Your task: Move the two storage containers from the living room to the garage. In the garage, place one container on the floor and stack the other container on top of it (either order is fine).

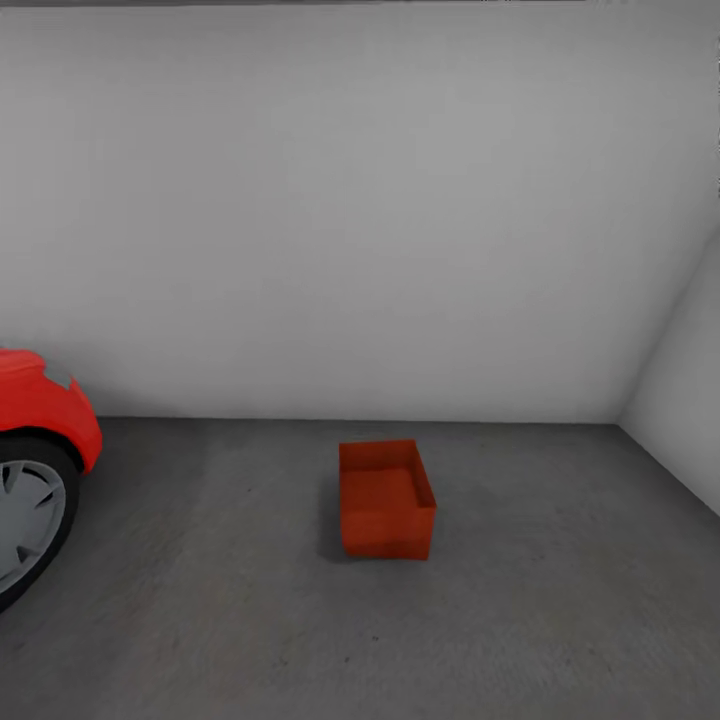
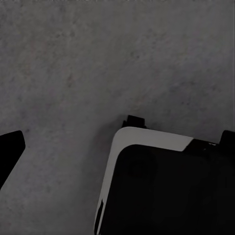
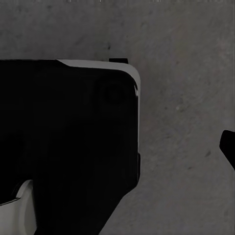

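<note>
A: On the concrete floor [image 1: 560,620] of the garage, one orange-red bin [image 1: 386,500] stands upright and open-topped, near the white back wall [image 1: 360,200]. What surrounds it?

B: A red car [image 1: 40,400], wheel [image 1: 25,515] visible, stands well apart beside it; nothing lies between.

A: And the jaws?

B: Both wrist views look down on bare concrete and the robot's dark base [image 2: 166,191]. Whether either pair is wide or narrow cannot be told.

A: Writing?

B: None legible.
</note>
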Available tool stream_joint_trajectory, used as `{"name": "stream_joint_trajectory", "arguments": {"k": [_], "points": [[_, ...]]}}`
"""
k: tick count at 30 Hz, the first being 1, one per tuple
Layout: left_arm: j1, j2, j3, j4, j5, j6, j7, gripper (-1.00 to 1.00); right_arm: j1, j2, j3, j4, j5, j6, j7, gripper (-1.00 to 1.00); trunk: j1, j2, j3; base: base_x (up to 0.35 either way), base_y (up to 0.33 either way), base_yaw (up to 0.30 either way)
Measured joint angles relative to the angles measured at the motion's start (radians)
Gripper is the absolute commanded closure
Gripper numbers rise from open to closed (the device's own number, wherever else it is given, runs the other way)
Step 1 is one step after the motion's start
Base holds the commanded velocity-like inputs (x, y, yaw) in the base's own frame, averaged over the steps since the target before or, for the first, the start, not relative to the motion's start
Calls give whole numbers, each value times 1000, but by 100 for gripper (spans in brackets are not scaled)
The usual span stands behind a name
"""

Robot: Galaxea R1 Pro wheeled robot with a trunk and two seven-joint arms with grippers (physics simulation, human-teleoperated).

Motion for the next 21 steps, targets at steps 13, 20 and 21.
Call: {"name": "stream_joint_trajectory", "arguments": {"k": [13, 20, 21], "points": [[99, -8, -1, 2, -3, -2, -50, -100, 0, 1, 0, 0, 0, 0, 0, -100, 0, 0, 21, 0, 0, 0], [115, -9, -1, 2, -2, -1, -62, -100, 0, 1, 0, 0, 0, 0, 0, -100, 0, 0, 32, 0, 0, 0], [116, -9, -1, 2, -2, -1, -62, -100, 0, 1, 0, 0, 0, 0, 0, -100, 0, 0, 34, 0, 0, 0]]}}
